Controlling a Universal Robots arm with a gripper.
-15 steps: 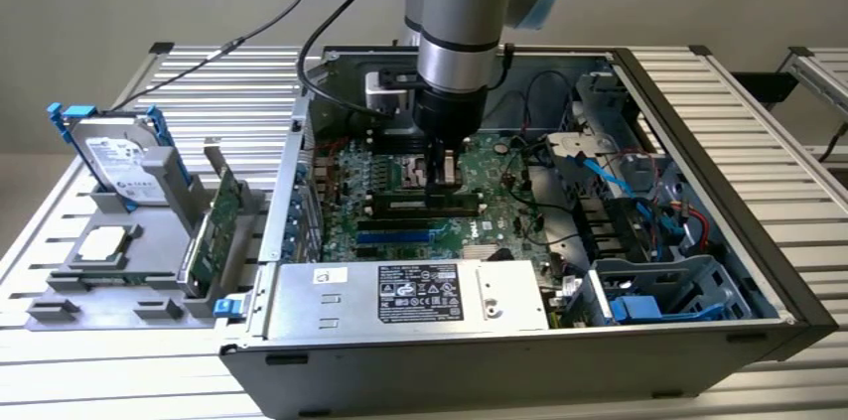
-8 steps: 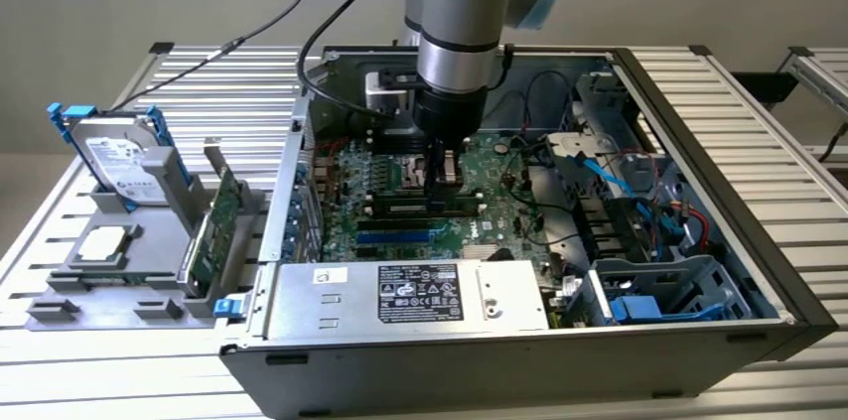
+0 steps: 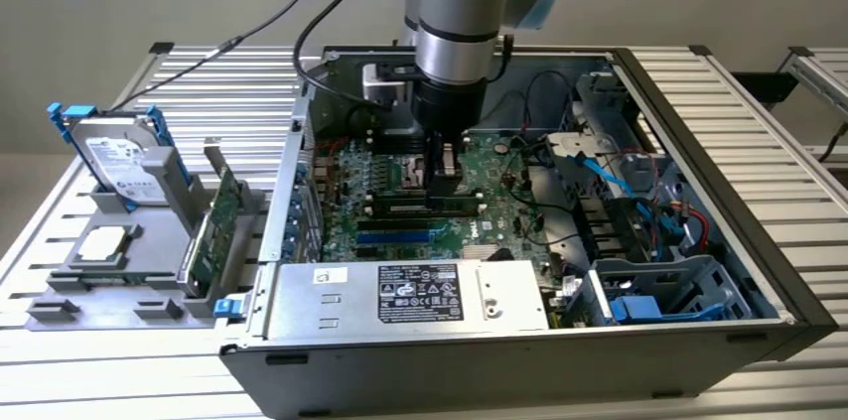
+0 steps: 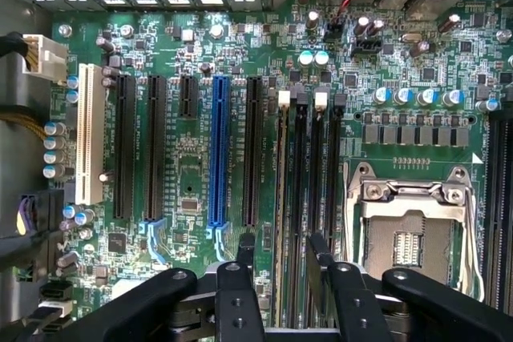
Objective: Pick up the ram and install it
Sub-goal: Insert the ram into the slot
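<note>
Gripper [image 4: 282,239] open, fingers [image 4: 245,247] astride slotted ram [image 4: 282,174]

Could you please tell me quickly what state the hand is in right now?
Hand: open, straddling the ram, holding nothing.

One ram [image 4: 282,198], one expansion card [image 3: 218,226], one case [image 3: 530,375].

labels on the power supply and hard drive
</note>
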